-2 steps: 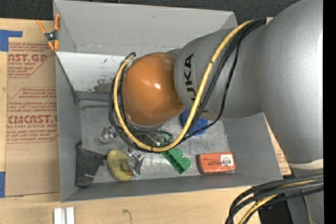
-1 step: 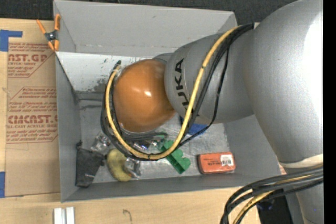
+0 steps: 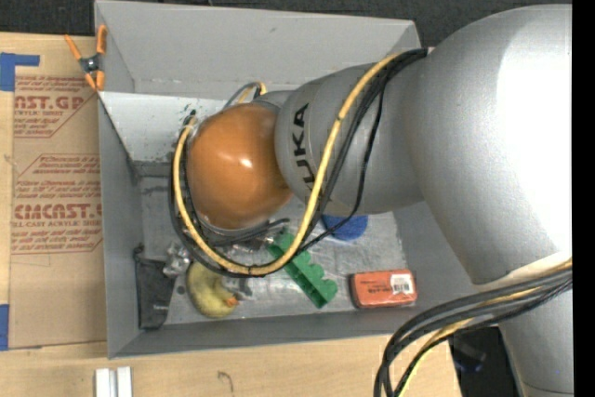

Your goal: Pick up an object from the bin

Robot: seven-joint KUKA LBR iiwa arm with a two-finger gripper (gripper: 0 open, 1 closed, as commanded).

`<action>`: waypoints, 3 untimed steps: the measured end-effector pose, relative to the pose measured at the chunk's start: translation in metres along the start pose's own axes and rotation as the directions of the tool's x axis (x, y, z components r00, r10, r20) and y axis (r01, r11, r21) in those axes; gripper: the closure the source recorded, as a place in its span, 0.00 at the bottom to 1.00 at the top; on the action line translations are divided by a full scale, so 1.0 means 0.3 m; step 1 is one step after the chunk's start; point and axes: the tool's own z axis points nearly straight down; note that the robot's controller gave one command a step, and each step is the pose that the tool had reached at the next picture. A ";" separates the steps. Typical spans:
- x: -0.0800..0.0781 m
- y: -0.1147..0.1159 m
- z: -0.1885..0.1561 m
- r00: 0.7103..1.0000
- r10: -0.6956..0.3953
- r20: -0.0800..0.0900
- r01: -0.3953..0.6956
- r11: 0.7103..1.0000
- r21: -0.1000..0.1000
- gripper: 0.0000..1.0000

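The gripper (image 3: 191, 263) sits low near the left wall of the bin (image 3: 251, 42), with little room to move there. Whether its claw is apart or together cannot be made out. Just beside it lies 1 yellow rounded toy (image 3: 212, 295). Nearby are 1 green block (image 3: 309, 274), 1 orange box (image 3: 381, 289), 1 blue piece (image 3: 350, 227) and 1 dark part (image 3: 151, 295) along the wall.
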 end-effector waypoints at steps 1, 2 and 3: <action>0.000 0.000 0.000 1.000 0.000 0.000 0.000 1.000 0.000 1.00; 0.004 0.000 -0.009 1.000 0.000 0.002 0.000 1.000 -0.001 1.00; 0.005 0.006 -0.049 1.000 0.003 0.018 -0.003 1.000 -0.004 1.00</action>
